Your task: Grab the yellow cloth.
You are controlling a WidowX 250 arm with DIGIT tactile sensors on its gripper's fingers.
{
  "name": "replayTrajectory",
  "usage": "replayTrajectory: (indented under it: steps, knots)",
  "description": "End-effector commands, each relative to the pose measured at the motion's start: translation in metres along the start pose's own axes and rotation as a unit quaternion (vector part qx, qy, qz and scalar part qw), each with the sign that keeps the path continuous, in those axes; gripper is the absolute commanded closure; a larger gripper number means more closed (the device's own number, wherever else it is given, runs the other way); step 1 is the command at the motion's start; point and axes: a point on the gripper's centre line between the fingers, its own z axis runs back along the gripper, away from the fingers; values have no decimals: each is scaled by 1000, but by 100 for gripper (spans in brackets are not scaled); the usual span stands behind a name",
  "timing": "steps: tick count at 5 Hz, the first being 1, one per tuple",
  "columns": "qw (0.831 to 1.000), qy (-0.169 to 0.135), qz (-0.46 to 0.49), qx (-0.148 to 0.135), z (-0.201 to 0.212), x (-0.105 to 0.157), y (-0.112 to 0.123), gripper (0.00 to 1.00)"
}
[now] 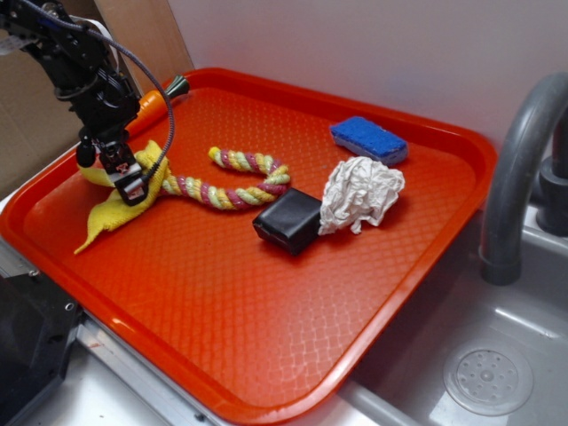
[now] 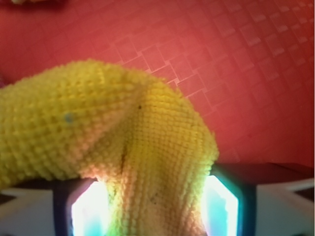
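Left of the braided rope (image 1: 238,180), at the tray's (image 1: 266,355) left edge, the gripper (image 1: 124,173) is clamped on the yellow cloth (image 1: 111,209), whose fold bunches between both fingers (image 2: 74,206) in the wrist view. A straight, slow lift should free the trailing tail without snagging the rope, just right of it.

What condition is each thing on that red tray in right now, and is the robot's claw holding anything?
Gripper: shut on the cloth.
Cloth: bunched, pinched between the fingers, tail trailing on the tray.
Rope: lying in a loop.
White wad: crumpled.
Sponge: flat.
Black box: closed.
Carrot: lying at the rim.
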Motion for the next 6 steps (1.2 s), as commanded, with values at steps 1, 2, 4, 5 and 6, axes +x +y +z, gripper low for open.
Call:
replayTrajectory:
  steps: [1,2,4,5,6]
  knots:
    - [1000,-15,-23,-6,40,4,-22,100]
    - [998,-41,-32,-21,91,10,-42,100]
    - [996,-59,-37,-55,154,19,-46,100]
    - [996,-49,-27,-64,144,21,-43,100]
    - [998,-13,17,-52,166,16,-49,100]
